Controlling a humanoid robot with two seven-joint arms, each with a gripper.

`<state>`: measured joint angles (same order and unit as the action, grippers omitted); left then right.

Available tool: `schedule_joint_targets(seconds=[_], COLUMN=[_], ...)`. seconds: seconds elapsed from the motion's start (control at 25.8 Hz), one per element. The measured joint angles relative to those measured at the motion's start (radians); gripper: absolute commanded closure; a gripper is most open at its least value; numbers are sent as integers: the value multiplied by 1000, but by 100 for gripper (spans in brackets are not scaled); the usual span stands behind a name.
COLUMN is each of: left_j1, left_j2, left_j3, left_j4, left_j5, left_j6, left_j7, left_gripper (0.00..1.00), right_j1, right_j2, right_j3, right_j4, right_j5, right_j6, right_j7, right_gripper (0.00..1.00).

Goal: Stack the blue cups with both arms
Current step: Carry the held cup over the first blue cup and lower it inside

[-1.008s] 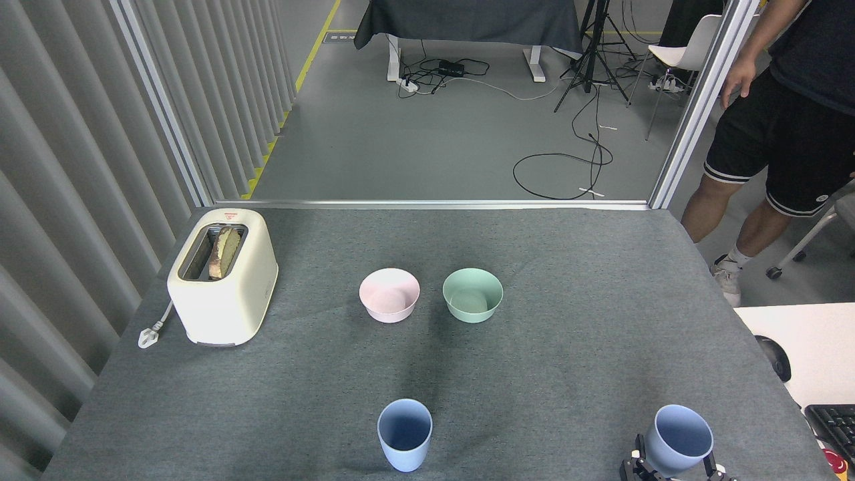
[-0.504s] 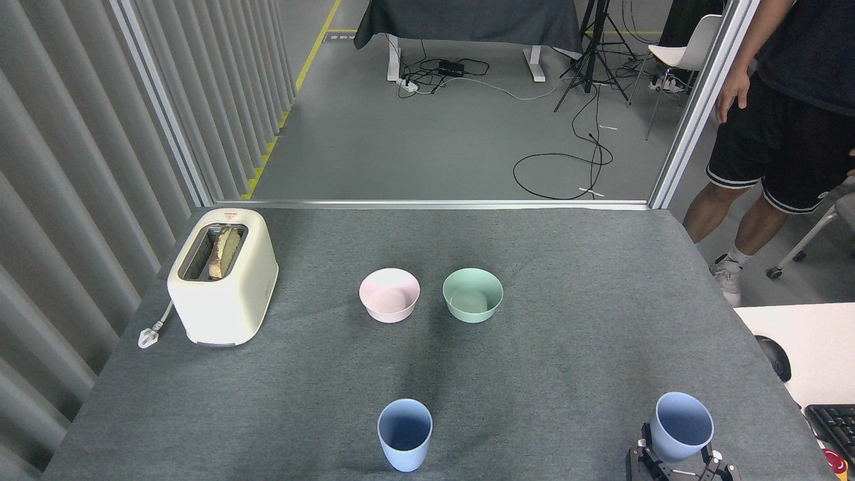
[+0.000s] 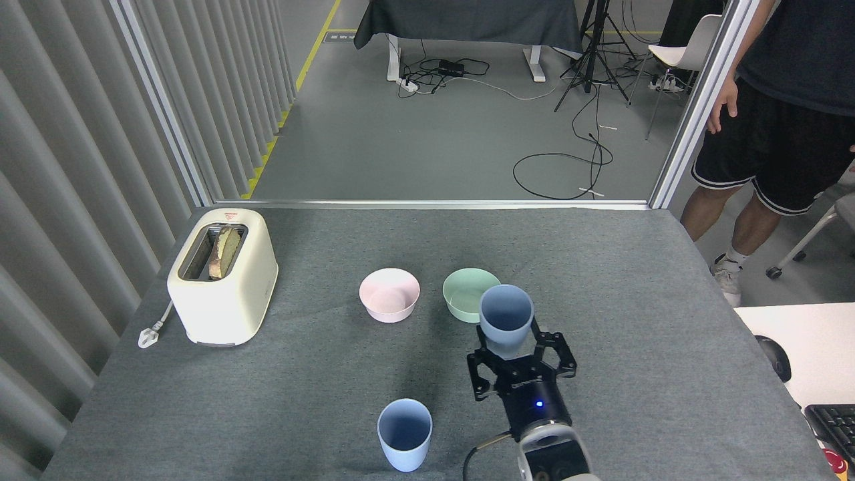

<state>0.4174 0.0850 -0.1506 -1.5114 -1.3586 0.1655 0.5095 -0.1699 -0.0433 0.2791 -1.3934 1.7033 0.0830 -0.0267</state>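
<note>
One pale blue cup stands upright on the grey table near the front edge, nothing touching it. My right gripper holds the second blue cup upright above the table, its black fingers closed round the cup's lower part. That held cup is to the right of and farther back than the standing one, and it overlaps the mint-green bowl in the view. My left arm and its gripper are out of view.
A pink bowl sits beside the mint-green bowl at mid-table. A cream toaster with bread stands at the left, its plug lying beside it. A person stands beyond the table's right far corner. A white desk with a keyboard adjoins at right.
My right gripper has carried its blue cup from the front right corner up and leftward to mid-table, near the mint-green bowl. The standing cup has not moved. The person shifted slightly left.
</note>
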Motion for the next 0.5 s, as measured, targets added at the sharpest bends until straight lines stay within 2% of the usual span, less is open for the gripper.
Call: schedule_joint_targets(seconds=[0.19,0.35,0.5], left_j1=[-1,-2,-2], left_j2=[0,0,1], left_j3=[0,1,2], left_j4=[14,23,29], left_j5=[0,0,1], left_j6=[0,0,2], left_j7=[1,1,2], left_gripper=[0,0,0], right_j1=[43,120,193], right_j2=[86,109,120], right_j3=[138,211,235], right_j4=[-49,-110,-159], right_j5=[46,76,118], right_j6=[1,0,-3], right_j7=[30,32,36], right_gripper=[43,42,42])
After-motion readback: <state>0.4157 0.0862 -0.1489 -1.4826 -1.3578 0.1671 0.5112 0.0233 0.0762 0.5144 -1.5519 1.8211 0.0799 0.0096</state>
